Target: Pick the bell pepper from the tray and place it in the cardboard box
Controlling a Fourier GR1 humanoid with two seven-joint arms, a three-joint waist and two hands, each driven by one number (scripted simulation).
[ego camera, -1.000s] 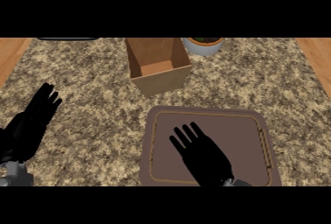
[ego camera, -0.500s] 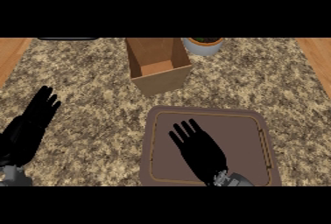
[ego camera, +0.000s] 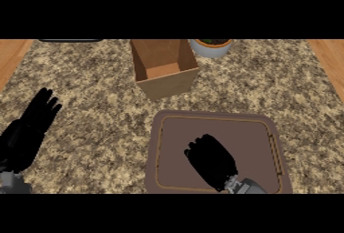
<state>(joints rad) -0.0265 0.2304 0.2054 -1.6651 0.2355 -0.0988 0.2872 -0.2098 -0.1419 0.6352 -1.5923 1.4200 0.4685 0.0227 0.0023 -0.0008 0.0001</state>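
Brown and rounded at its corners, the tray (ego camera: 252,136) lies flat on the counter (ego camera: 101,136) in the lower right of the frame, with a thin orange line running just inside its rim. The right hand (ego camera: 211,157) comes in from the lower edge and sits over the tray's middle, its black back turned up and its grey wrist showing at the tray's near side. From this steep angle it reads as one dark mass, but its fingers are curled in; I cannot tell whether it touches the tray. The pepper does not show anywhere; if it is on the tray, the hand covers it.

The box (ego camera: 168,86) stands upright in the upper centre, open at the top, its bare tan floor visible inside. It is apart from the tray, above it in the frame and a little to the left.

The left hand (ego camera: 30,132) rests at the left edge, open, with straight fingers pointing toward the top of the frame and holding nothing. It is well apart from both tray and box.

A white pot (ego camera: 211,49) with dark soil stands at the top, just right of the box. A dark object (ego camera: 70,40) lies at the upper left edge. Wood-toned strips border the speckled counter on both sides.
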